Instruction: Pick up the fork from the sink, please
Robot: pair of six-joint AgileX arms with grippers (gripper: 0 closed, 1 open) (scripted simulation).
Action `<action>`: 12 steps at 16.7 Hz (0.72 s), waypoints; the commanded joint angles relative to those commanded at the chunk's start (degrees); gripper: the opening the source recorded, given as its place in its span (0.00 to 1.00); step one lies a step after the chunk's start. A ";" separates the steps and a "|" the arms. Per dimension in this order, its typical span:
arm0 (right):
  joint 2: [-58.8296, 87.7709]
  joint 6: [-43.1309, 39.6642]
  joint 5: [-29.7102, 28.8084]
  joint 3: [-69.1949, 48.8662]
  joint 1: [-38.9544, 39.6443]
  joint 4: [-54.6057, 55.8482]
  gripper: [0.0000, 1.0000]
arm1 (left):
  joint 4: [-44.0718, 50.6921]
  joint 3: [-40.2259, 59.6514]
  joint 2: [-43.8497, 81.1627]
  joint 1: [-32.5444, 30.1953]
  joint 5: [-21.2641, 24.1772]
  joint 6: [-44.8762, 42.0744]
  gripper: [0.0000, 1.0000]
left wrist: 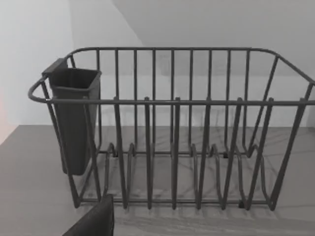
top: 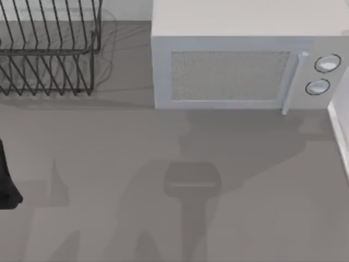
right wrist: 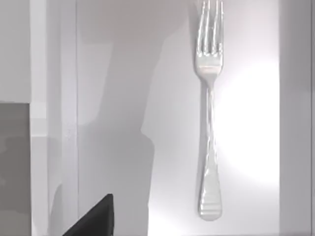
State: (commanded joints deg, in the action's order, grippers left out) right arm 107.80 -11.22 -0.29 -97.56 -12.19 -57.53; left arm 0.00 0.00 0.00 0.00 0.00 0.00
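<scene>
The fork (right wrist: 208, 113) is slim, shiny silver metal. It lies flat on the white floor of the sink (right wrist: 113, 73) in the right wrist view, tines pointing away and its rounded handle end nearer the camera. A dark part of my right gripper (right wrist: 93, 220) juts into that view, above the sink and off to one side of the fork, well apart from it. A white strip of the sink's rim (top: 339, 131) runs along the right edge of the top view. My left arm (top: 6, 180) is parked at the table's left edge, and its gripper (left wrist: 93, 221) faces the dish rack.
A dark wire dish rack (top: 49, 49) with a utensil cup (left wrist: 74, 118) stands at the back left. A white microwave (top: 245, 60) with two round knobs sits at the back centre and right. Grey countertop (top: 163, 164) spreads across the middle and front.
</scene>
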 joint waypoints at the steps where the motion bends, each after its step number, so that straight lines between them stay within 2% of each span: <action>1: 5.18 -0.54 -0.01 -4.72 -0.59 -2.76 1.00 | 0.00 0.00 0.00 0.00 0.00 0.00 1.00; 7: 29.21 -3.03 -0.06 -26.52 -3.31 -15.50 1.00 | 0.00 0.00 0.00 0.00 0.00 0.00 1.00; 12: 35.71 -3.70 -0.08 -32.41 -4.04 -18.93 1.00 | 0.00 0.00 0.00 0.00 0.00 0.00 1.00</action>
State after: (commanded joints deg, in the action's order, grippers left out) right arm 143.51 -14.92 -0.37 -129.97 -16.23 -76.46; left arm 0.00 0.00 0.00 0.00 0.00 0.00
